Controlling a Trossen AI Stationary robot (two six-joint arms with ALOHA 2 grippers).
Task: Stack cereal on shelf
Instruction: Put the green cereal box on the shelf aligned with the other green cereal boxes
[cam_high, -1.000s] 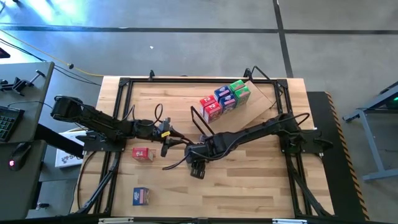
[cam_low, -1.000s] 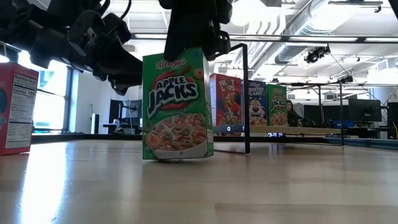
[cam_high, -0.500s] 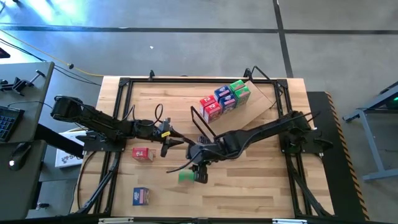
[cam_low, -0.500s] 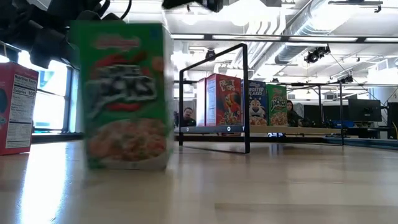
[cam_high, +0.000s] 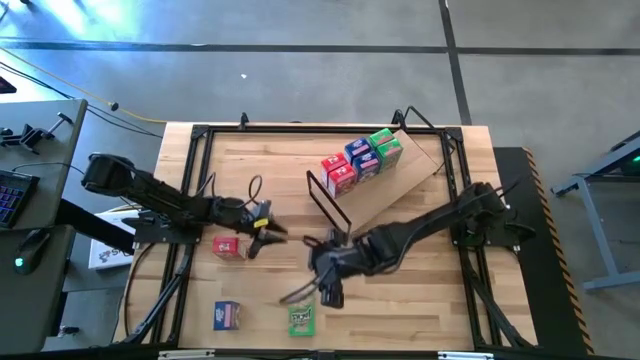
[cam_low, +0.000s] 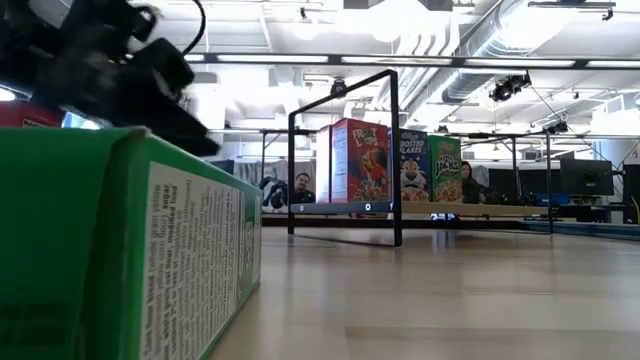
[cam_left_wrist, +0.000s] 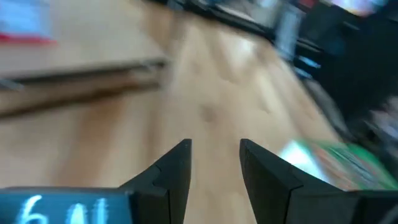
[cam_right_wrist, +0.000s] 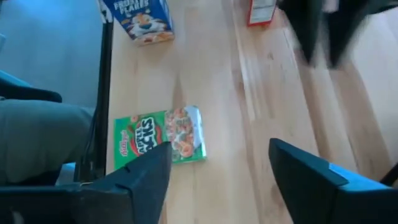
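Green cereal box (cam_high: 301, 318) lies flat on the tabletop (cam_high: 420, 300) near its front edge, far from the shelf (cam_high: 400, 185). Right end effector (cam_high: 328, 292) hangs spread and empty beside it; it should re-grip squarely across the box's narrow sides.

- Shelf (cam_high: 415, 170) sits at the desk's (cam_high: 420, 310) far right; a row of cereal boxes (cam_high: 360, 160) stands on it.
- One cereal box (cam_high: 301, 318) lies flat near the front edge, just before the right end effector (cam_high: 328, 290).
- Another box (cam_high: 228, 316) lies to its left.
- A third box (cam_high: 228, 247) lies behind that, touching or just beside the left end effector (cam_high: 262, 236).
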